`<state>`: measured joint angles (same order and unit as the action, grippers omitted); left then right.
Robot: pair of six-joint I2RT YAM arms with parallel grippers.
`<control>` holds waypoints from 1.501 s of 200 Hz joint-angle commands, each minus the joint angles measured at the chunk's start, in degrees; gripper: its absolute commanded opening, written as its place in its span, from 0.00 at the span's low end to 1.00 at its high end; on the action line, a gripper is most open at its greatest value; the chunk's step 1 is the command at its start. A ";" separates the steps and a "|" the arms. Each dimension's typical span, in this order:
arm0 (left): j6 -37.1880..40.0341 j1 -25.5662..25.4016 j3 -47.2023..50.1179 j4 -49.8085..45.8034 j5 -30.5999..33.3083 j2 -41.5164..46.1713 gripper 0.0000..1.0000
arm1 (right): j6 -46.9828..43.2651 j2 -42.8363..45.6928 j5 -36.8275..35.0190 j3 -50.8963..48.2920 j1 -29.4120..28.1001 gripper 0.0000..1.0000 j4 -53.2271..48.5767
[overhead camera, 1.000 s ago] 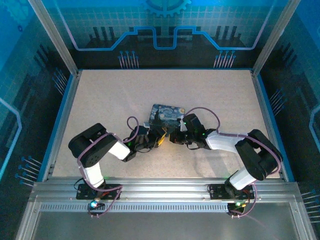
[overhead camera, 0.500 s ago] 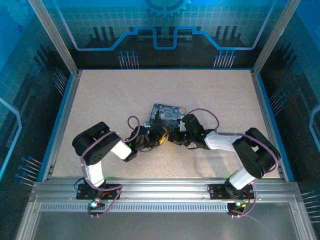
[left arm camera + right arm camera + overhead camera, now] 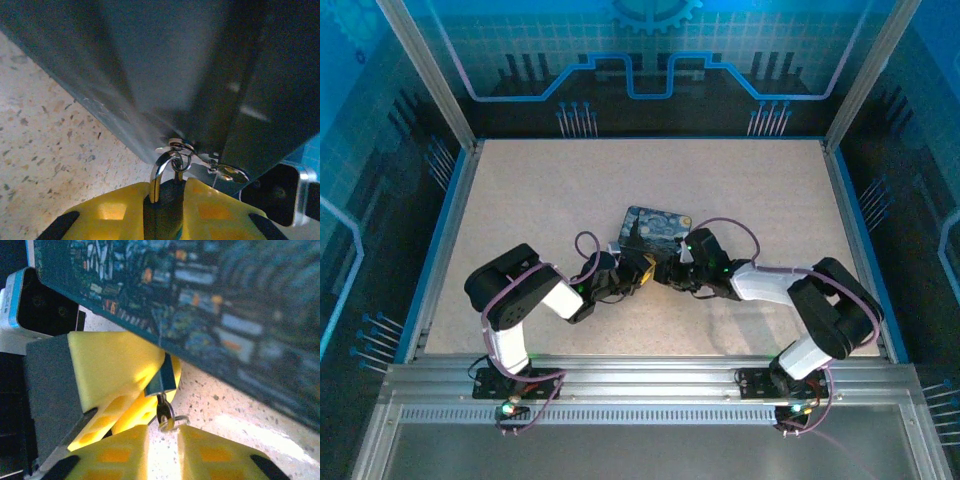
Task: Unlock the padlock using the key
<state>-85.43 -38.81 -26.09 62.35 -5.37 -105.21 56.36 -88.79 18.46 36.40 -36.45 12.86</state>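
**Entry: padlock/key job, status at this moment**

- Padlock (image 3: 162, 219): dark body was clamped betw. the yellow fingers (image 3: 107, 212) of the left gripper (image 3: 163, 194), jaws shut on it. The silvery shackle (image 3: 158, 171) pointed away from the wrist cam. The lock was held low over the table (image 3: 45, 150), just beside the near side of the tin (image 3: 657, 228).
- Small ring (image 3: 178, 162): threaded on the shackle. Beyond it a thin metal piece w/ a round end lay vs. the tin's base. This was prob. the key (image 3: 226, 173), but too small and blurred to confirm.
- Right gripper (image 3: 161, 440): jaws were apart, nothing held. Its fingertips sat either side of the ring hanging off the lock, w/ the ring at the mouth of the gap. Contact y/n could not be told.
- Top view: both grippers met nose to nose at the tin's near edge.

**Step in hand (judged):** getting the key. The lock was secured by the left gripper. The key was not yet in the right gripper's grasp and, as far as seen, not in the lock. The keyhole end was hidden inside the left fingers.

**Next move calls for (judged):**
- The right jaws need to close on the key piece itself, not on the loose ring, which would swing.
- That needs fine alignment, since the parts are tiny and crowded vs. the tin.
- The lock's keyhole end prob. needs presenting to the right gripper before insertion and a turn.
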 commanded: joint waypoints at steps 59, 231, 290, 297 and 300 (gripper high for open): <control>1.61 -0.37 -0.93 -2.60 1.15 3.49 0.05 | -23.05 13.89 -4.62 0.29 2.95 0.51 -19.23; -1.90 -0.44 -1.85 -9.62 2.02 7.19 0.06 | -104.48 26.14 -38.20 -4.62 -12.97 0.84 -19.24; -3.01 -0.43 -1.97 -11.65 2.31 8.87 0.07 | -107.15 18.39 -39.06 -8.02 -15.38 0.83 -4.41; -3.16 -0.47 -2.01 -11.63 2.21 8.88 0.07 | -107.09 16.73 -39.05 -7.72 -15.69 0.83 -3.17; -3.31 -0.41 -2.03 -11.61 2.13 8.88 0.07 | -107.03 16.04 -39.10 -7.55 -15.82 0.82 -2.60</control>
<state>-87.29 -38.85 -26.63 50.74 -4.03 -98.06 -47.70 -68.88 -19.81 29.19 -50.72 1.06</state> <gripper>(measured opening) 0.142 0.830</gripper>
